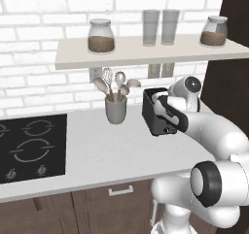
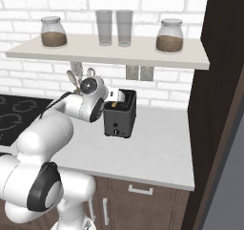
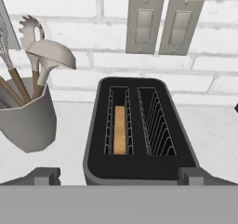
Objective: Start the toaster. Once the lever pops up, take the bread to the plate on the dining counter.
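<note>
Dark grey toaster (image 3: 139, 135) stands on the white counter (image 1: 107, 150), toward the back edge and near the right end, just short of the brick wall. Two slots on top; the bread (image 3: 120, 130) sits down inside the left slot as the hand view shows it, its tan edge visible between the wire guides. Right slot holds nothing but wire.

Pincer (image 3: 120, 175) hangs just above the toaster's near edge, fingers spread wide, one tip to each side of the toaster's width, pinching nothing. From the right base view the hand (image 2: 113, 94) is at the toaster's top left side; from the left base view the arm's dark wrist section crosses in front of the toaster and hides part of it.

Grey utensil cup (image 1: 115, 109) stands on the counter just left of the toaster, apart from it, with wooden-handled spoons and a whisk in it. Black cooktop (image 1: 31, 148) is set in the counter's left end, well apart from the toaster.

Two switch plates (image 3: 163, 25) on the wall behind the toaster. Shelf (image 1: 146, 51) above carries two lidded jars with brown contents and two tall glasses between them.
</note>
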